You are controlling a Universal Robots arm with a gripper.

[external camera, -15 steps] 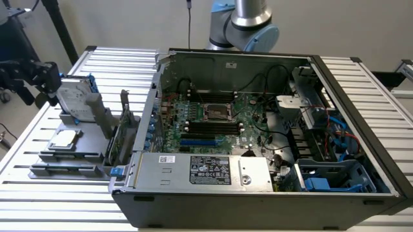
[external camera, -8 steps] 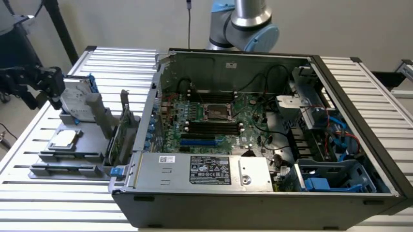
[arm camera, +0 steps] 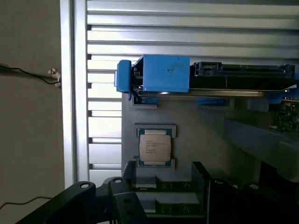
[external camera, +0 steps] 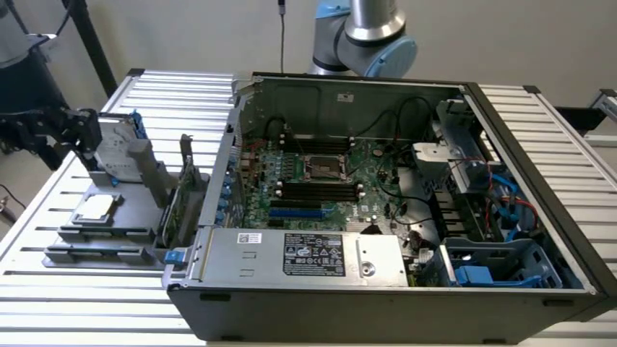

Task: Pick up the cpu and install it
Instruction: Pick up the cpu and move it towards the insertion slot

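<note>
Soft, even light was thrown from above in the exterior view, and no hard shadows were cast. The ribbed silver metal table was rendered bright, almost washed out along its near slats, while the inside of the open dark grey computer case was left dimmer (darkest under its far wall). In the wrist view, strong glare was returned by the table's slats, and the small square silver-topped chip was lit flatly, its printing kept legible.

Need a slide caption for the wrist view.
Wrist view: cpu lying in the gray fixture, blue-framed hard drive beside it, not yet picked up.
</note>
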